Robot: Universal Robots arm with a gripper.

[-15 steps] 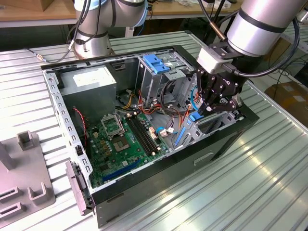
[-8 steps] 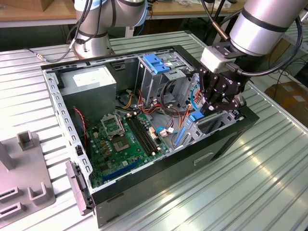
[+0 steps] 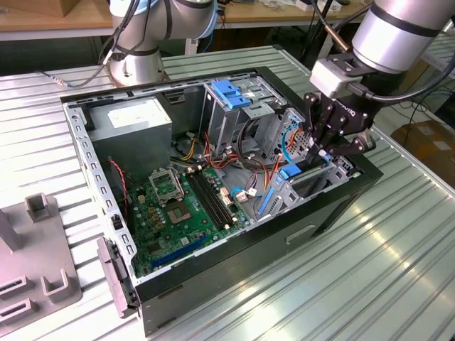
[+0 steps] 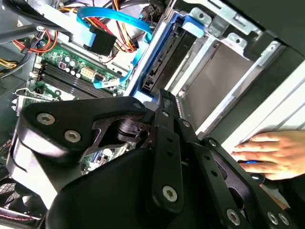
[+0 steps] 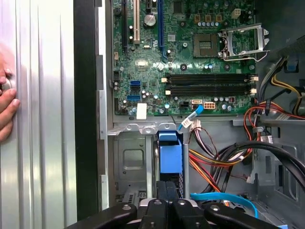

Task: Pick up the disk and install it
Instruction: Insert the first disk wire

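Note:
The disk (image 3: 289,172) stands on edge in a drive bay at the front corner of the open computer case (image 3: 234,249), on the exterior view's right. Its blue bracket (image 5: 170,155) shows between the bay's metal rails. In the second wrist view the disk (image 4: 159,67) is a dark slab edged in blue. My gripper (image 3: 321,150) hangs right over the bay. Its black fingers (image 5: 162,195) are shut together, and their tips rest against the disk's outer end. In the second wrist view the gripper (image 4: 164,95) ends at the disk's near edge.
Red, yellow and blue cables (image 5: 224,162) crowd the space beside the bay. Also inside are the motherboard (image 3: 185,206), a grey power supply box (image 3: 131,121) and an upright cage with a blue handle (image 3: 231,92). A person's hand (image 4: 271,152) rests on the ribbed table (image 3: 370,270) beside the case.

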